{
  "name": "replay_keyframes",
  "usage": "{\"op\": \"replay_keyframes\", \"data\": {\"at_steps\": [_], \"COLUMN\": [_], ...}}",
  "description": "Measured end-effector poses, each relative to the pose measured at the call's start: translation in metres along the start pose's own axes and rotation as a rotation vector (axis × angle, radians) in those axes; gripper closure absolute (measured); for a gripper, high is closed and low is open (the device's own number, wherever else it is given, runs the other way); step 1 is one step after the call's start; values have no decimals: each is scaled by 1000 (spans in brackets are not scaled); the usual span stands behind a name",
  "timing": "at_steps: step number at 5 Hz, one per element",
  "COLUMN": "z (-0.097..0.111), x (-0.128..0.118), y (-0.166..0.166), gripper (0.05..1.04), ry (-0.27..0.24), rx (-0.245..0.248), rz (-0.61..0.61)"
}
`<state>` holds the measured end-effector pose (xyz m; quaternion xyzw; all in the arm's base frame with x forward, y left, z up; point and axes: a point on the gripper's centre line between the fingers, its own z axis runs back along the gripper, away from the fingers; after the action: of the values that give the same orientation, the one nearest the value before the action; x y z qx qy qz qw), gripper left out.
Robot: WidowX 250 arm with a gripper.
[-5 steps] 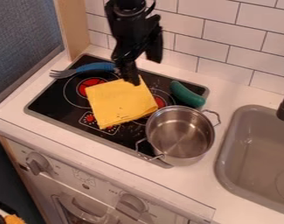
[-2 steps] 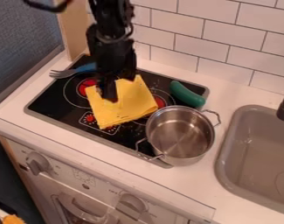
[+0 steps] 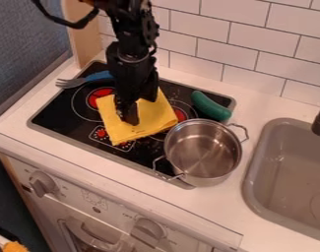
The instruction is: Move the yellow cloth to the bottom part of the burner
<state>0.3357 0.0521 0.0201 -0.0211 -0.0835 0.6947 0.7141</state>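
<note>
The end effector (image 3: 128, 114) has moved frontward, pointing steeply down, cloth (image 3: 155, 118) beneath it; spread or pressed together, I cannot tell.

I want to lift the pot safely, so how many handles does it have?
2 on the pot: one handle at its upper right, the other handle at its lower left.

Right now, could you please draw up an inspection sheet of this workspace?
Surface: black stovetop in a white counter.
Job's things: yellow cloth spread on the stovetop, partly hidden by the gripper.
Clutter: blue-handled fork, green toy vegetable, metal pot.
Gripper: at the cloth; grasp unclear.
Cables: black one curving beside the arm.
Surroundings: tiled wall behind; sink beyond the pot.
</note>
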Motion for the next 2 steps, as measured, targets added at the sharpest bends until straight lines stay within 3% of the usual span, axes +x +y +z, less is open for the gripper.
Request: {"op": "replay_keyframes", "data": {"at_steps": [2], "z": [-3], "x": [1], "y": [16], "gripper": [83], "ry": [-18], "rx": [-13], "rz": [60]}}
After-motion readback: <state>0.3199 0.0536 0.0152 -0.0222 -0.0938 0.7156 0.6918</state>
